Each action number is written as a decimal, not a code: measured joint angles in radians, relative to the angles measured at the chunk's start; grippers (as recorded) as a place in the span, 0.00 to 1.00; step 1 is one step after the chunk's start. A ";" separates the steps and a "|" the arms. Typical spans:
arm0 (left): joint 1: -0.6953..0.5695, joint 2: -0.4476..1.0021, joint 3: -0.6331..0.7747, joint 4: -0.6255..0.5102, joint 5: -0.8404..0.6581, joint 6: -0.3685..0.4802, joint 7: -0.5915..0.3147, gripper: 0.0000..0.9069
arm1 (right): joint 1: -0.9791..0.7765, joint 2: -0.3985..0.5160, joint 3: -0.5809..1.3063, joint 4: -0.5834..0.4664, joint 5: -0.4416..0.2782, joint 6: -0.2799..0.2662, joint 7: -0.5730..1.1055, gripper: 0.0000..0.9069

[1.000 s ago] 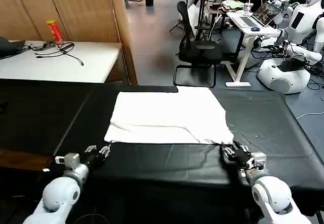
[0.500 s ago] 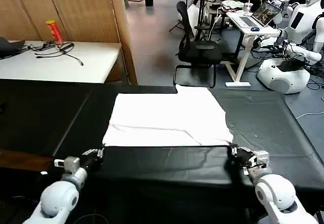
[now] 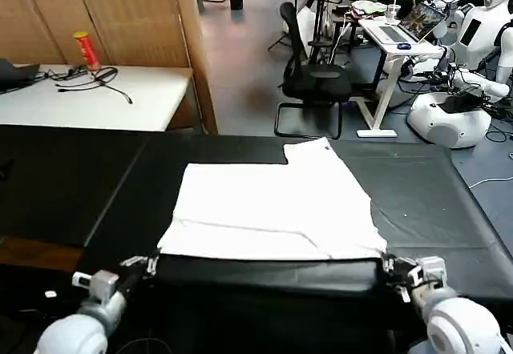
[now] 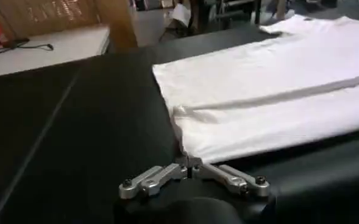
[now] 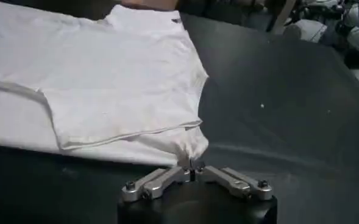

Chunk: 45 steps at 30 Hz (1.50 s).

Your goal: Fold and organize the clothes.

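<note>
The clothes are one white T-shirt [image 3: 272,206] lying flat and partly folded on the black table cloth [image 3: 417,186], plain side up. At the near left corner of the shirt [image 4: 270,97], my left gripper [image 3: 149,263] is shut on the fabric, also seen as the left gripper [image 4: 188,161] pinching the hem. At the near right corner, my right gripper [image 3: 387,265] is shut on the shirt [image 5: 118,79] too; the right gripper [image 5: 191,163] holds a bunched bit of cloth. The near edge is stretched straight between both grippers close to the table's front edge.
A white table [image 3: 96,98] with cables and a red can [image 3: 83,50] stands at the back left beside a wooden screen [image 3: 112,10]. An office chair [image 3: 313,78], a desk with a laptop [image 3: 401,30] and white robots [image 3: 457,114] stand behind the table.
Both grippers have pulled back toward the table's front edge, dragging the shirt's near edge with them. The shirt has slid nearer and its near edge now lies straighter.
</note>
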State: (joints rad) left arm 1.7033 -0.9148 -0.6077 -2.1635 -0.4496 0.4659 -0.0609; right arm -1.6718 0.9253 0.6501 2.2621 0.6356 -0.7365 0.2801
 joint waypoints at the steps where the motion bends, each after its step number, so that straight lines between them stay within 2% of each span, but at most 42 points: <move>1: 0.017 0.002 -0.006 -0.008 0.000 -0.001 0.001 0.00 | -0.005 0.001 0.000 0.004 -0.001 0.000 0.001 0.06; 6: 0.081 0.001 -0.038 -0.027 0.000 -0.006 -0.001 0.00 | -0.035 0.009 0.014 0.034 -0.004 0.000 0.004 0.08; 7: 0.087 0.000 -0.041 -0.030 0.000 -0.005 -0.002 0.97 | -0.043 0.011 0.017 0.043 -0.004 0.000 0.004 0.19; 8: 0.095 -0.001 -0.044 -0.033 0.000 -0.003 -0.002 0.97 | -0.048 0.014 0.020 0.050 -0.005 0.000 0.004 0.33; 9: 0.101 -0.001 -0.047 -0.037 0.000 -0.001 -0.004 0.97 | -0.054 0.017 0.022 0.056 -0.007 0.000 0.004 0.97; 19: 0.090 -0.012 -0.083 -0.054 0.025 0.048 -0.003 0.97 | -0.128 0.045 0.056 0.145 -0.019 0.000 -0.006 0.97; 25: 0.096 -0.009 -0.102 -0.074 0.048 0.120 0.015 0.97 | -0.098 0.053 0.073 0.166 0.066 0.000 -0.021 0.97; 29: 0.103 -0.014 -0.126 -0.100 0.048 0.159 0.031 0.97 | -0.027 0.045 0.056 0.143 0.080 0.000 -0.040 0.97; 33: 0.076 -0.004 -0.145 -0.127 0.012 0.179 0.058 0.97 | 0.114 0.031 0.015 0.073 0.074 0.006 -0.080 0.97; 36: 0.010 0.005 -0.142 -0.119 -0.072 0.151 0.023 0.97 | 0.246 0.031 -0.029 -0.006 0.073 0.027 -0.082 0.97; 41: -0.218 -0.019 -0.097 -0.028 -0.270 0.145 -0.046 0.97 | 0.487 0.054 -0.138 -0.165 0.031 0.038 -0.081 0.97; 45: -0.431 -0.055 -0.027 0.114 -0.321 0.151 -0.071 0.97 | 0.669 0.087 -0.227 -0.320 -0.004 0.053 -0.082 0.97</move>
State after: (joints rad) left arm 1.2719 -0.9702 -0.6343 -2.0499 -0.7702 0.6166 -0.1323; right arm -1.0028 1.0123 0.4231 1.9419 0.6313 -0.6832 0.1979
